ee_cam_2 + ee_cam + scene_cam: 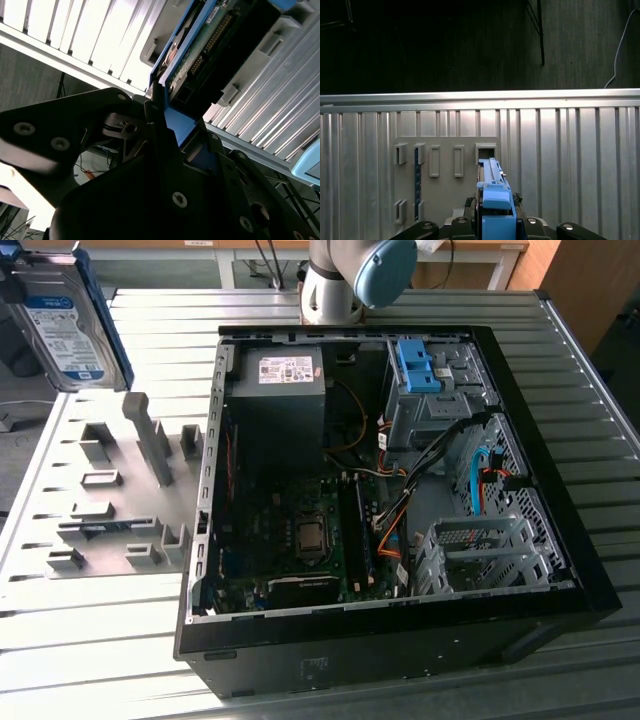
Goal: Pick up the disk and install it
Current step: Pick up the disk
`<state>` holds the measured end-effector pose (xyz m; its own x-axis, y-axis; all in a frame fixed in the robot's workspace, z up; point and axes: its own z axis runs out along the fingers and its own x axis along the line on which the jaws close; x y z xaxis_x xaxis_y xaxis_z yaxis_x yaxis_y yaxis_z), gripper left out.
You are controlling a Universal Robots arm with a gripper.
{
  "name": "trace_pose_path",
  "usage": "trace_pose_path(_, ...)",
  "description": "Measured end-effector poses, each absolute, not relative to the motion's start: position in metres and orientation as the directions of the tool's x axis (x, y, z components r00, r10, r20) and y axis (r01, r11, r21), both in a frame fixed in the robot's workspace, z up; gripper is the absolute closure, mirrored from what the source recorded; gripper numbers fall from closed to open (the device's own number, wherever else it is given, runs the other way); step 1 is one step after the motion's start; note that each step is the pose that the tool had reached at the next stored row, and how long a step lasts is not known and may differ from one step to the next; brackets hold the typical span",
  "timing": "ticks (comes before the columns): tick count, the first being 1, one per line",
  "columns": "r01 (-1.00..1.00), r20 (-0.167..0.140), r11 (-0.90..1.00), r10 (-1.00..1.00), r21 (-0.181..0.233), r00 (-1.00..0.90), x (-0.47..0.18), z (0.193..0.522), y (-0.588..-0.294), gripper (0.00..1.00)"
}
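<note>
Surface: ribbed silver metal table (100, 640), dark floor past its edge in the first wrist view.
Disk: one flat silver metal hard drive (62, 335) with blue plastic side rails, upper left of the exterior view, raised above the table; white and blue label, print too small to read.
Gripper: one black gripper (167, 125), clenched on the hard drive's blue rail.
Plate: one grey slotted plate (130, 495), below the hard drive.
Case: one open black computer case (400, 640), centre right; one bare blue bracket (418, 365) inside.
</note>
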<state>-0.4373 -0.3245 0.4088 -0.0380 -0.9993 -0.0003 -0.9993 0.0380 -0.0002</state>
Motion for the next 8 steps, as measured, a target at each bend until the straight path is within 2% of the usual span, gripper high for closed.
trace_pose_path(8,-0.999,0.000,0.038,-0.999,0.000,-0.038,-0.4373,0.4150,-0.3242,0.64)
